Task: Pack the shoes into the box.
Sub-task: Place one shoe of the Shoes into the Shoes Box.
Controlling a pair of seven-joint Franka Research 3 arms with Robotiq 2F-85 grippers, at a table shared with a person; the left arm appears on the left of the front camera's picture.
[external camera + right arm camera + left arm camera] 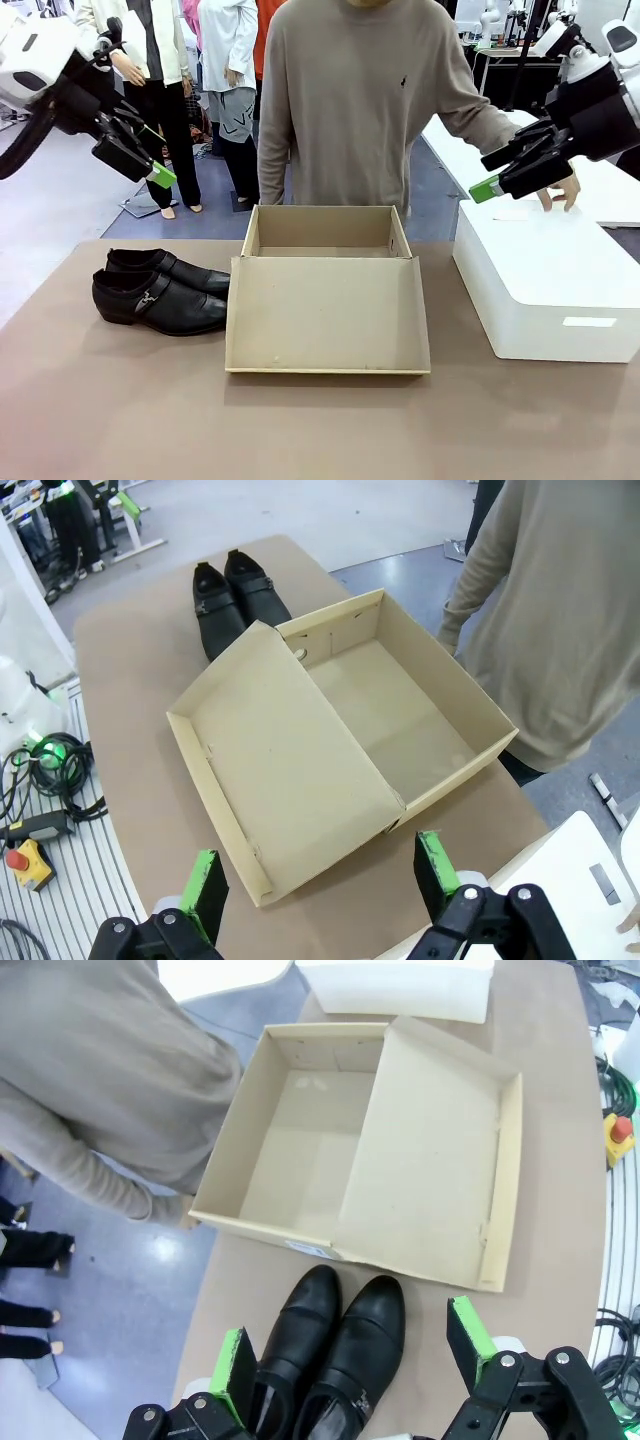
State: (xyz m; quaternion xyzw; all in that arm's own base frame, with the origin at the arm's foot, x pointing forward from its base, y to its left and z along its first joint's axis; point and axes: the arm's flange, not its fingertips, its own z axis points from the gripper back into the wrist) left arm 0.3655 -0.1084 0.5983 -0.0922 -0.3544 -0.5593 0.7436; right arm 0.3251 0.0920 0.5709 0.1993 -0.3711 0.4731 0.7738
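- Shoes (160, 290): glossy leather, likely slippery, firm at the heel; the collar rim looks the best pinch.
- Left tool (150, 155) and right tool (495, 172) gape open, empty.

Box (325, 232) open above, lid (328, 315) flat in front, shoes (160, 290) uncovered left, white box (540, 285) blocking right

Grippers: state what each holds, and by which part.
Nothing is held. The left gripper and right gripper hang open above the table; the shoes lie untouched beside the box.
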